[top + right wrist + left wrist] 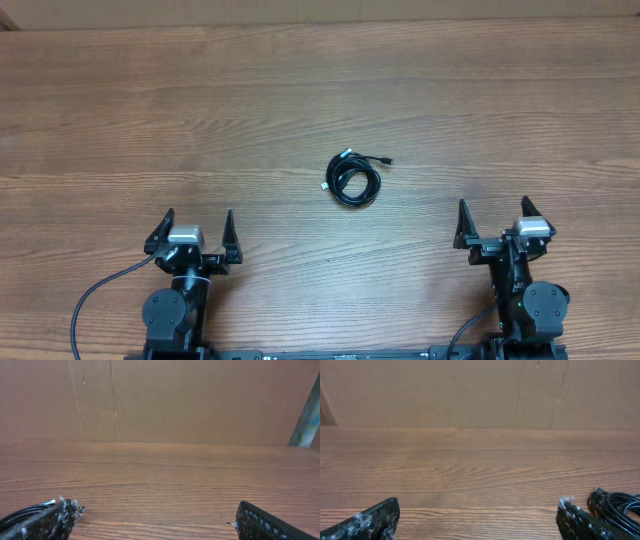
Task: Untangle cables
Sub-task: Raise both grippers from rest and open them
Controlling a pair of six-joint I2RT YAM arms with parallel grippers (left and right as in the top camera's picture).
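Observation:
The cables [355, 180] lie bundled as a small black coil near the middle of the wooden table, with plug ends sticking out at the upper left and upper right. My left gripper [196, 225] stands open at the near left, well short of the coil. My right gripper [493, 218] stands open at the near right, also apart from it. In the left wrist view the cables [619, 506] show at the lower right beside my right finger [577, 520]. In the right wrist view a sliver of the cables [25, 512] peeks out behind my left finger [55, 517].
The wooden table [200, 110] stretches wide around the coil. A brown cardboard wall [470, 390] stands along its far edge. Thick black arm wires [95, 295] trail near the left arm's base.

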